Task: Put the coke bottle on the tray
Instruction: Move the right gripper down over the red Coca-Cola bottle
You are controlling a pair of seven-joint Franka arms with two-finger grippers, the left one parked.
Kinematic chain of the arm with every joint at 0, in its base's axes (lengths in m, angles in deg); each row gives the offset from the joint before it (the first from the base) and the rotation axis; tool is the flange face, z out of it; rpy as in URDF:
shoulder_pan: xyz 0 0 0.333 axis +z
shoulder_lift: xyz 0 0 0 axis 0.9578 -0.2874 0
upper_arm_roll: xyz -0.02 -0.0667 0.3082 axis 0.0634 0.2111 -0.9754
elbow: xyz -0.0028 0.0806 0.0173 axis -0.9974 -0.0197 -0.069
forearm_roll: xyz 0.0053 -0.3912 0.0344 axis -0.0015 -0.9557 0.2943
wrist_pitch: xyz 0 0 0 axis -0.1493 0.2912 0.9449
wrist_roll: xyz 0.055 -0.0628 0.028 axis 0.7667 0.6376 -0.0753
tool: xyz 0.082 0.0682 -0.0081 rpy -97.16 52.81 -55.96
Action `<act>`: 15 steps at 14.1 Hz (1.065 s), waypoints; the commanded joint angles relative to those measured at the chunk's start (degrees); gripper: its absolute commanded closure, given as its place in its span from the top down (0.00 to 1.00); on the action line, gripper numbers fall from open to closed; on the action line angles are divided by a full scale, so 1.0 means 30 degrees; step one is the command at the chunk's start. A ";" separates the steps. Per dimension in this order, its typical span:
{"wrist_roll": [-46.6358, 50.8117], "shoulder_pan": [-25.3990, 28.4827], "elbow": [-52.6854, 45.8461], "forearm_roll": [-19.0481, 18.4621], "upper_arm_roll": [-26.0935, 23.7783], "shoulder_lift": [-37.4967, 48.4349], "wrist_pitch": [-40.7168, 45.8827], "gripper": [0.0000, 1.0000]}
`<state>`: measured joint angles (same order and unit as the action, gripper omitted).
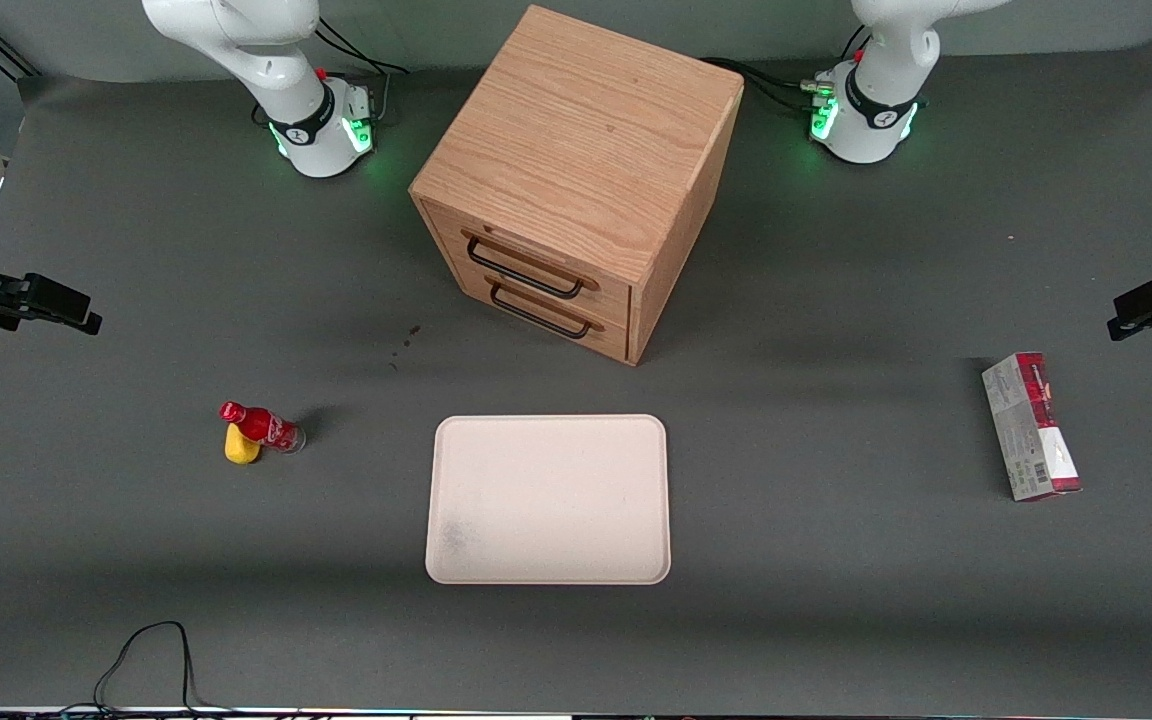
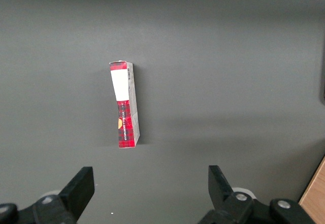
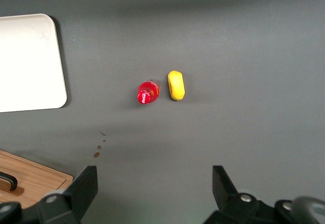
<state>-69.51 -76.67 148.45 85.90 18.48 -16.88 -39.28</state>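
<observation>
The coke bottle [image 1: 264, 426] is a small red bottle with a red cap. It stands upright on the grey table, toward the working arm's end from the tray [image 1: 548, 498]. The tray is pale pink-beige and holds nothing. In the right wrist view I see the bottle [image 3: 148, 92] cap-on from above and a corner of the tray [image 3: 30, 61]. My right gripper [image 3: 155, 176] is open and empty, high above the table and well apart from the bottle. In the front view the gripper [image 1: 66, 305] hangs at the working arm's end of the table.
A yellow lemon-like lump [image 1: 242, 446] lies right beside the bottle; it also shows in the right wrist view [image 3: 176, 85]. A wooden drawer cabinet [image 1: 576, 180] stands farther from the front camera than the tray. A red-and-grey carton [image 1: 1030, 426] lies toward the parked arm's end.
</observation>
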 commanded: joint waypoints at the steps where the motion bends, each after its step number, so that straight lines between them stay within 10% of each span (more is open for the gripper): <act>1: -0.0419 0.0129 -0.0119 -0.0242 0.0073 0.0064 0.0185 1.00; 15: -0.1348 0.1008 0.3251 0.0080 0.0131 0.1881 -0.2188 1.00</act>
<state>-69.92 -73.79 154.32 85.96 18.34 -15.07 -44.02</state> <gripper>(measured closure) 0.000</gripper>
